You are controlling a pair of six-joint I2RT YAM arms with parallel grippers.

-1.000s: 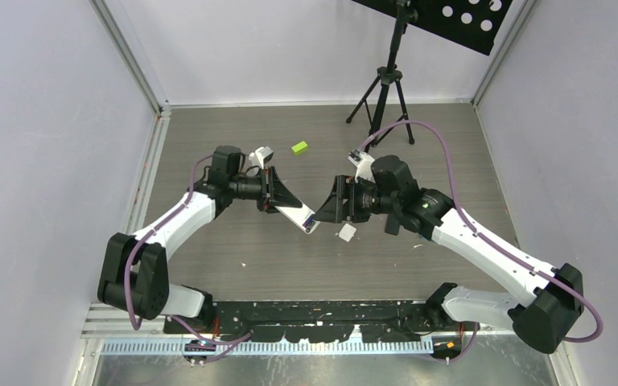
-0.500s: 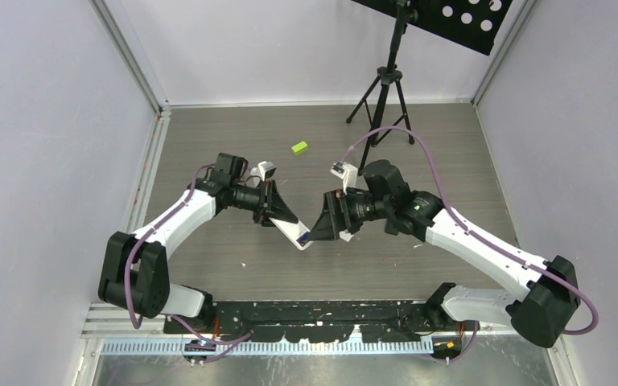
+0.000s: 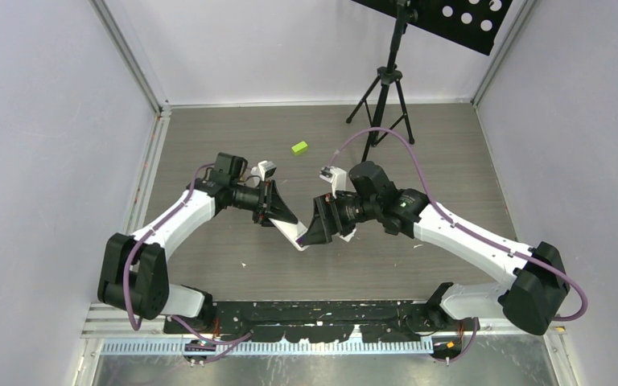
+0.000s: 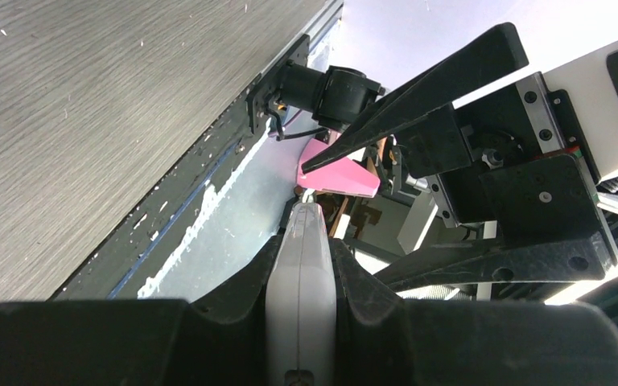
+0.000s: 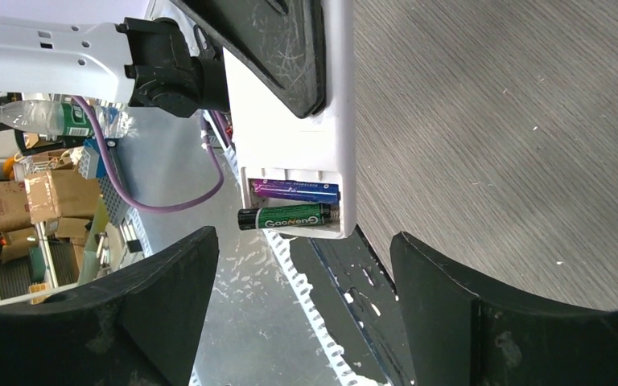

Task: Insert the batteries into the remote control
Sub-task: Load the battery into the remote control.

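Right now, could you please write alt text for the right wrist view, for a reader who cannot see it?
A white remote control, clamped in the left pincer, shows its open compartment holding a blue-purple battery and a green battery side by side. The black fingers of the right pincer stand wide apart in the foreground, the grey table to the right.

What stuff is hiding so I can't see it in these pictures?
- Left wrist view: the remote shows edge-on; its battery slots are out of sight.
- Top view: the right gripper covers the remote's battery end.
- Top view: the green thing on the table is too small to name.
- Right wrist view: the left gripper's finger covers the remote's upper part.
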